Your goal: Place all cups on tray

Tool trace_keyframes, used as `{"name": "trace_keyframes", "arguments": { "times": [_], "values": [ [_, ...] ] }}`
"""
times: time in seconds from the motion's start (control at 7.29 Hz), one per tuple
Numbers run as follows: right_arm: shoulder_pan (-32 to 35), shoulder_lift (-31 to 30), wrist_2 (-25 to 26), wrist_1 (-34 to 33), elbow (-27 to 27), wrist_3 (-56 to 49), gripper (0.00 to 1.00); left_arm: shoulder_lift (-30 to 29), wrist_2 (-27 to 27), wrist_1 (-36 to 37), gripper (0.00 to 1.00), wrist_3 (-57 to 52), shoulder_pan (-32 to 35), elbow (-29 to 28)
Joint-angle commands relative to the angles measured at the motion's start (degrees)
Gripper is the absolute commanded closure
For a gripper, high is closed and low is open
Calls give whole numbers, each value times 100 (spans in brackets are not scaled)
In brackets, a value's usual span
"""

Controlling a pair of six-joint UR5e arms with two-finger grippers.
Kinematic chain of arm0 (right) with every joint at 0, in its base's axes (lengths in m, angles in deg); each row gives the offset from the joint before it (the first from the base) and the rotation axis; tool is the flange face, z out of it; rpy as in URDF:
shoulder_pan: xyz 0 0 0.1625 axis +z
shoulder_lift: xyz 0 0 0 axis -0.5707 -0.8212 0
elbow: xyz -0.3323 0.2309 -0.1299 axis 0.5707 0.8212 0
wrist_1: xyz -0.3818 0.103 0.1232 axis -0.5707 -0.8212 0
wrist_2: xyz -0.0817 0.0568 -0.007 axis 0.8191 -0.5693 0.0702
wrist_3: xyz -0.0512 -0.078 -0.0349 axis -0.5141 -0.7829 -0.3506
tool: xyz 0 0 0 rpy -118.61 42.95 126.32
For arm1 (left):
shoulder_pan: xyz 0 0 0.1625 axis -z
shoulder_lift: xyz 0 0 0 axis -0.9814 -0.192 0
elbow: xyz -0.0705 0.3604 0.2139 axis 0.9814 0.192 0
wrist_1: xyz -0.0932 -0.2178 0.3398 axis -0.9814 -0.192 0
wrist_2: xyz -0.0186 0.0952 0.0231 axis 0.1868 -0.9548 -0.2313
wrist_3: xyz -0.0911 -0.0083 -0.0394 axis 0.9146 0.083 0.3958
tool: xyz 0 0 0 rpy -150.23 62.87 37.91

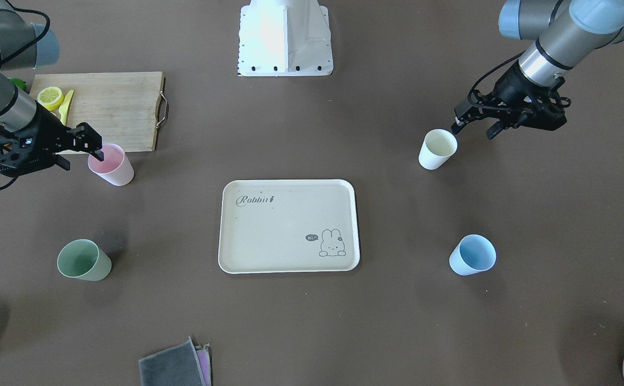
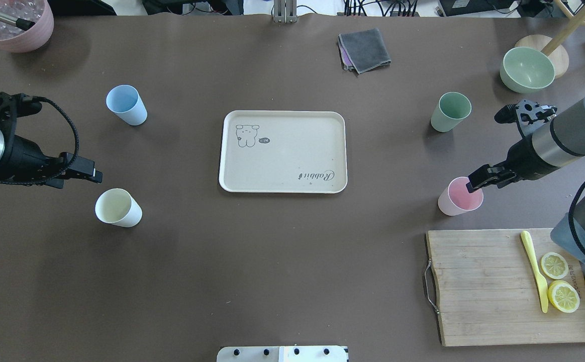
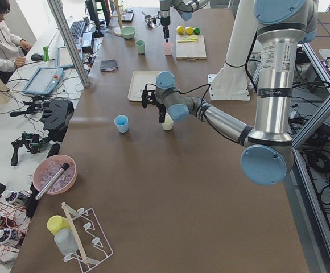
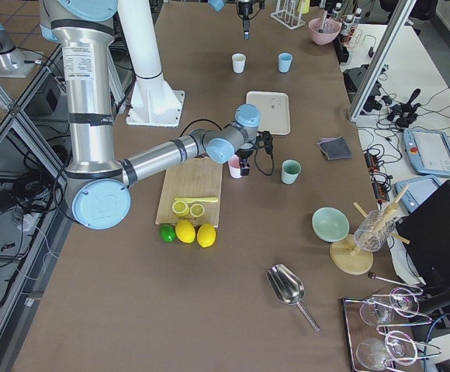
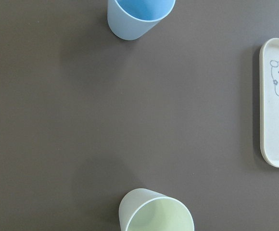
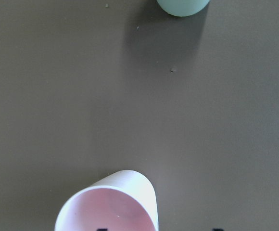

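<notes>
The cream-beige tray (image 2: pixel 283 151) with the "Rabbit" script lies mid-table with nothing on it. The four cups stand upright on the table around it. My left gripper (image 1: pixel 473 131) is open, just above and beside the cream white cup (image 1: pixel 438 149), not touching it. The light blue cup (image 1: pixel 472 255) stands apart from it. My right gripper (image 1: pixel 81 159) is open at the pink cup (image 1: pixel 111 164), one fingertip over the cup's mouth and the other outside its wall. The sage green cup (image 1: pixel 84 260) stands free. In the right wrist view the pink cup (image 6: pixel 108 204) sits at the bottom edge.
A wooden cutting board (image 2: pixel 478 286) with lemon slices and a yellow knife lies close to the pink cup. A pale green dish (image 2: pixel 527 69) stands beyond the green cup. A mauve pot (image 2: pixel 13 22) stands at the far left corner and a grey cloth (image 2: pixel 365 49) at the far edge.
</notes>
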Motion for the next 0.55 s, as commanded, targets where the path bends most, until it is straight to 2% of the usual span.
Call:
{"name": "trace_keyframes", "arguments": {
  "times": [0.0, 0.27, 0.41],
  "values": [
    [-56, -6, -13, 0, 33, 15, 41, 23, -266, 5, 3, -16, -322, -155],
    [-126, 38, -30, 0, 173, 7, 85, -21, -556, 5, 7, -16, -612, -374],
    [-127, 56, -74, 0, 174, -11, 100, -30, -558, 5, 10, -16, -630, -427]
  ]
}}
